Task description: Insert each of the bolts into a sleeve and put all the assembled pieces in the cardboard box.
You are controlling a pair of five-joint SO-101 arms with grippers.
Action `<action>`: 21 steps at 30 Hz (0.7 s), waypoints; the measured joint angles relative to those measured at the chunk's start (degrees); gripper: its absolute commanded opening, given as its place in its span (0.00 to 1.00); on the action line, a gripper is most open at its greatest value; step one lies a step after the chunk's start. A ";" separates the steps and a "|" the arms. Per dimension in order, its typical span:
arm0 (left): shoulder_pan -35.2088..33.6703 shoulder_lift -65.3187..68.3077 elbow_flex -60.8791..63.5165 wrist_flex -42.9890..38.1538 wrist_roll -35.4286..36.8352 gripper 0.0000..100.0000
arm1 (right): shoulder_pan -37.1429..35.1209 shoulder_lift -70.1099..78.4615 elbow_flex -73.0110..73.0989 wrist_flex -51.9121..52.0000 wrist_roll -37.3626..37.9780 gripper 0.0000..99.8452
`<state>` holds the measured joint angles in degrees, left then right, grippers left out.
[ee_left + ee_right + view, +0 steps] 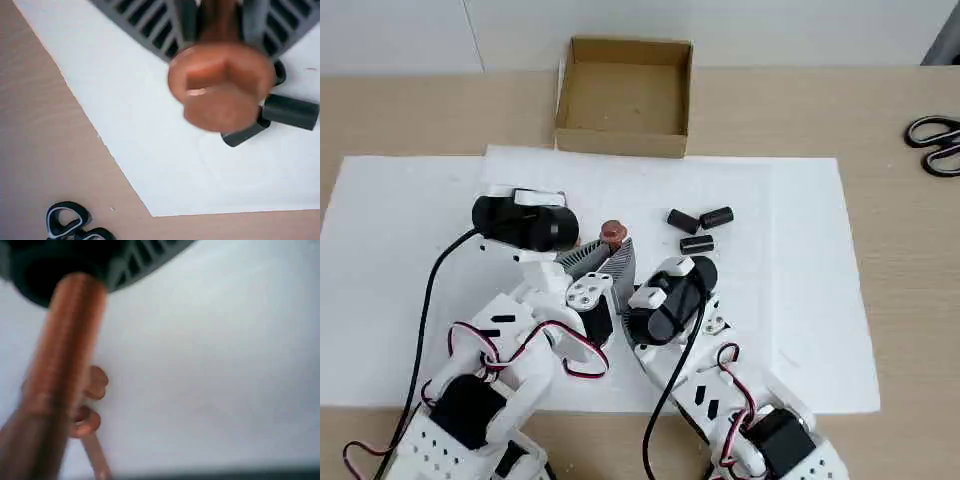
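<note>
Copper bolt in left gripper

The table is seen from above in the high view, with the arms nearest and the box farthest. The left wrist view is set very near a bolt head and faces across the paper to the sleeves and scissors, all shared with the high view. The right wrist view is held close along a bolt shaft, facing the paper.
</note>
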<state>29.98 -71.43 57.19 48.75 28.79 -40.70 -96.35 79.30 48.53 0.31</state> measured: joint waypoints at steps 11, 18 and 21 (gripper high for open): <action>0.00 0.44 0.09 -1.58 0.00 0.00 | 0.09 0.00 0.00 0.00 0.00 0.00; -0.09 0.44 0.09 -1.58 2.73 0.00 | 0.09 0.00 0.00 0.00 0.00 0.00; -0.09 0.44 0.09 -1.58 2.81 0.00 | 0.09 0.00 0.00 0.00 0.00 0.00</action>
<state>29.89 -70.99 57.27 47.16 31.60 -40.62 -96.35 79.30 48.53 0.31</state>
